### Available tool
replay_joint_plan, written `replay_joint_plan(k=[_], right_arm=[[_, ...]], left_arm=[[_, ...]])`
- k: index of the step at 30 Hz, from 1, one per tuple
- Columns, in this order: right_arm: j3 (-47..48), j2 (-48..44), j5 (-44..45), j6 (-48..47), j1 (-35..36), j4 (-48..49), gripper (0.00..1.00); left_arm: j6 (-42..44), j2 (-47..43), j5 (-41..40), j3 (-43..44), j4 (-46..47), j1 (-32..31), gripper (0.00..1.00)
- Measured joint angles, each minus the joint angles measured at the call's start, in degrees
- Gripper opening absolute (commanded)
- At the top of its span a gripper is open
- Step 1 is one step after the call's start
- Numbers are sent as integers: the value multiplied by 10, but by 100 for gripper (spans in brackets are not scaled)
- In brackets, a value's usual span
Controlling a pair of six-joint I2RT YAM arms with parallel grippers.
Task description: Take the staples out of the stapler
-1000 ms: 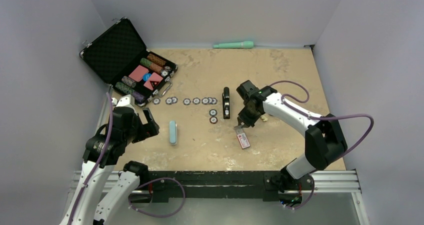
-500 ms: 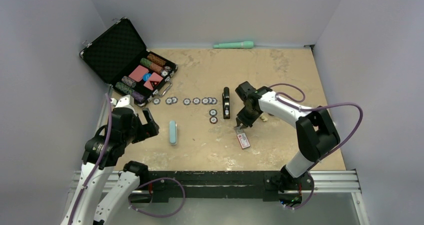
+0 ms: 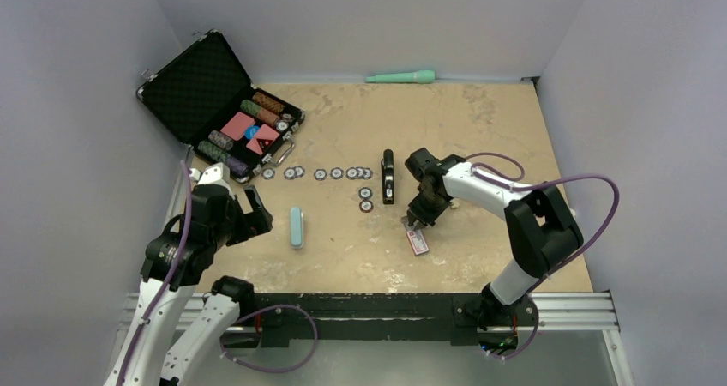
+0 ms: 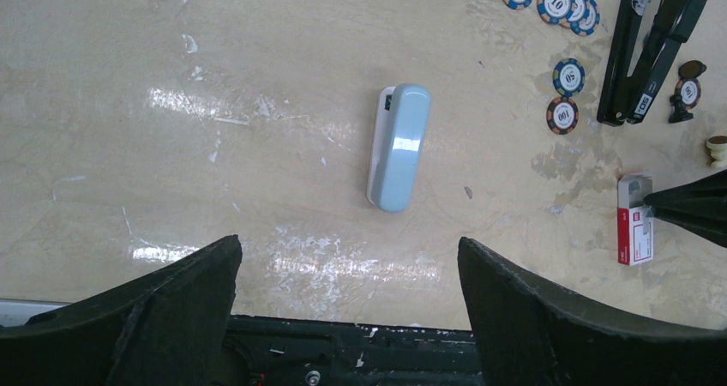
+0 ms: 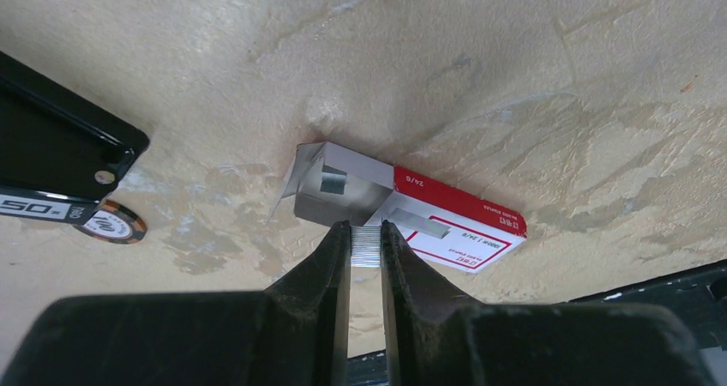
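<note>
right gripper (image 5: pixel 366 229) pinching staples (image 5: pixel 366 249) just above open red-and-white box (image 5: pixel 446 227); stapler (image 3: pixel 387 177) near, chips (image 3: pixel 366 199) left of it; left gripper (image 4: pixel 347 247) spread wide left of blue bar (image 4: pixel 399 146)

The left arm (image 3: pixel 171 249) sits folded close above its base, elbow tucked and wrist tilted downward. The left gripper (image 4: pixel 347 244) has its jaws spread wide (both dark fingers (image 4: pixel 171 317) show at the bottom corners of its wrist view), with nothing between them. The right arm (image 3: pixel 480 184) rises from its base, bends sharply at the elbow and reaches leftward, its wrist turned down. The right gripper (image 5: pixel 366 236) points at the surface, its fingers (image 5: pixel 326 266) drawn nearly together and pinching the staples (image 5: pixel 366 247) at their tips.
</note>
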Motion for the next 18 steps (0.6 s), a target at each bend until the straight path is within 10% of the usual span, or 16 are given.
replay_joint_plan(k=[18], right_arm=[[-18,-12,0,21,0,21,0]], left_arm=[[0,0,0,0,1,0,100]])
